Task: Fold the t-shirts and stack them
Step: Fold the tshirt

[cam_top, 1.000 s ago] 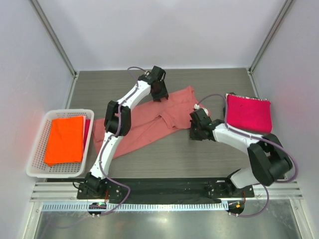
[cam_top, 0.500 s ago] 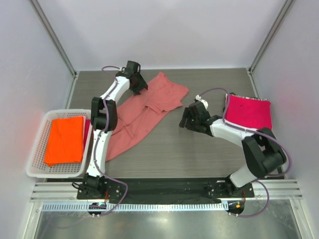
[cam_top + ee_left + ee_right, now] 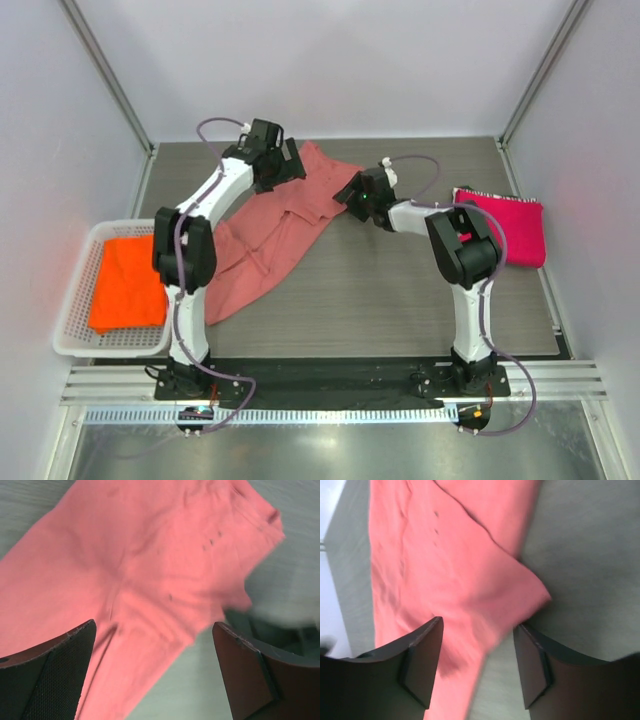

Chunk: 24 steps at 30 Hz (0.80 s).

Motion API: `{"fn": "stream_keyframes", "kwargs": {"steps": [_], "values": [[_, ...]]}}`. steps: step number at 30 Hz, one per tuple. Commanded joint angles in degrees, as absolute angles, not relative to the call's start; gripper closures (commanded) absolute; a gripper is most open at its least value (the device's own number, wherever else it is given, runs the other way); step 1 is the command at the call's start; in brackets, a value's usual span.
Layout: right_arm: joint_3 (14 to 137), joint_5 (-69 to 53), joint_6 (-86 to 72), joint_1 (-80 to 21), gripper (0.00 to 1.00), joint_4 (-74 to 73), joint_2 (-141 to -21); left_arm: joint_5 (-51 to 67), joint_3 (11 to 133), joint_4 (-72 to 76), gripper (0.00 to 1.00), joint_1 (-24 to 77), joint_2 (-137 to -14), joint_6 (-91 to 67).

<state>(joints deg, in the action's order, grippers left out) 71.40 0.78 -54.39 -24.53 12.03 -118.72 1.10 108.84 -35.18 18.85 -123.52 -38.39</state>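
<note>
Magenta folded; salmon-pink unfolded
Rumpled salmon-pink cloth t-shirt [image 3: 262,245] lies on the grey counter [image 3: 400,300]; left tool [image 3: 293,163] and right tool [image 3: 349,196] gape empty above it; folded magenta cloth t-shirt [image 3: 505,232] to its right; bright orange cloth t-shirt [image 3: 125,285] in white lattice basket [image 3: 75,345] to its left.

The grey wood-grain table [image 3: 400,300] fills the middle of a small booth. Plain white walls close it in: the back wall [image 3: 330,60] behind the table's far edge, the left wall [image 3: 45,160] and the right wall [image 3: 600,170] along its sides. Slanting aluminium posts [image 3: 110,75] rise from the table's two far corners. At its near edge lies a black plate [image 3: 330,372], then a white slotted strip [image 3: 330,414], then a dull shiny metal sheet [image 3: 330,452]. A white lattice basket [image 3: 125,224] sits at the table's left edge. The light is soft and even, with hardly any shadow on the table.
</note>
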Motion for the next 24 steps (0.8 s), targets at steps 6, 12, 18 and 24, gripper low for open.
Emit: {"fn": "stream_keyframes", "kwargs": {"steps": [6,12,18,24], "values": [[88.76,0.97,-58.8,-23.3,0.7,5.19,-131.57,-10.72,86.95,-38.06,0.01,25.31,-95.49,-34.44],[95.62,-1.67,-57.22,-17.5,0.99,2.55,-134.82,-17.57,72.79,-39.54,0.03,33.56,-87.02,-35.59],[110.63,-10.78,-51.34,-8.88,0.95,-5.08,-143.6,-23.46,65.66,-44.29,0.06,45.49,-85.6,-36.91],[114.96,-14.41,-48.52,-7.21,0.88,-5.98,-146.08,-32.06,68.63,-52.72,0.14,57.29,-92.01,-39.11]]}}
